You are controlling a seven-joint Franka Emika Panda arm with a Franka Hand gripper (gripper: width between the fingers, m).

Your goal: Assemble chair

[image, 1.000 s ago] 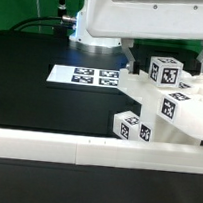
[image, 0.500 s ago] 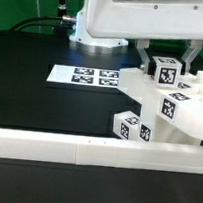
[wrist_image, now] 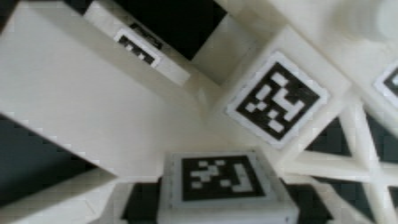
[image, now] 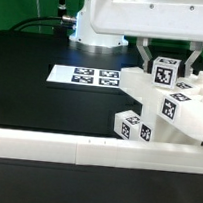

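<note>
Gripping a small tagged cube, the pincer (image: 171,62) hangs under the arm's white housing, to the exterior view's right of the marker board (image: 95,77) and higher than it. Its light grey fingers (image: 143,51) stand one on each side of the cube. In the wrist view that tagged cube sits between the two pads with no gap to be seen, so the pincer is clenched on the cube.

The other chair parts (image: 188,123) lie in a white heap on the black surface (image: 44,49), also to the exterior view's right of the marker board, with the heap's nearest edge just beside the board. The cube sits on top of this heap. Below the held cube, a second tagged block (image: 175,105) shows on the heap. A third tagged cube (image: 130,125) sits nearer the camera than the marker board, close to the long white rail (image: 75,145) that runs along the front. The wrist view also shows a large tag (wrist_image: 276,98) on a slanted white part and a smaller tag (wrist_image: 143,45) on a flat slab beyond it.
</note>
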